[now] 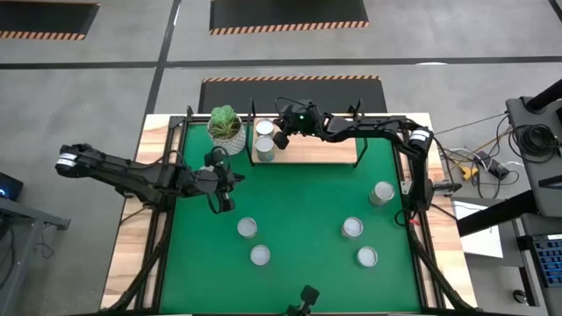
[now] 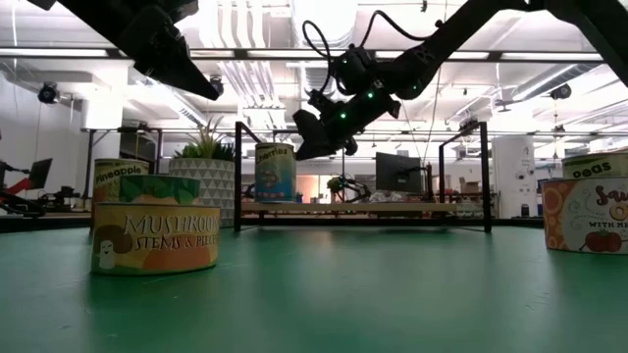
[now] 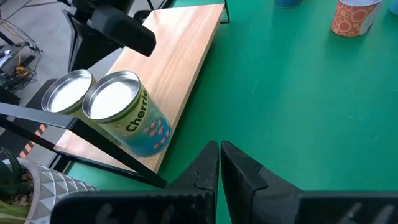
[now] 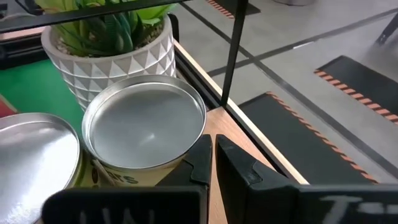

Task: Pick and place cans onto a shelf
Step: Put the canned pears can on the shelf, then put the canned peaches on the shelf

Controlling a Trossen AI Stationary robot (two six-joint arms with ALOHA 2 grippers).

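Note:
The shelf [image 1: 316,151] is a light wooden board at the far side of the green mat. Two cans [image 1: 264,129] [image 1: 263,149] stand upright on its left end. My right gripper [image 1: 281,133] hovers shut just above and beside them; in its wrist view the shut fingers [image 4: 212,158] hang over the board next to the nearer can's silver top [image 4: 146,127]. My left gripper [image 1: 226,200] hangs shut above the mat, left of the shelf, with nothing in it [image 3: 219,163]. Several more cans [image 1: 247,228] [image 1: 352,227] [image 1: 382,193] stand on the mat.
A white pot with a green plant [image 1: 226,127] stands just left of the shelf's can end. Thin black posts [image 4: 235,50] rise at the shelf's corners. The middle and right of the board [image 3: 180,56] are bare. Beyond the mat's right edge lie cables [image 1: 474,167].

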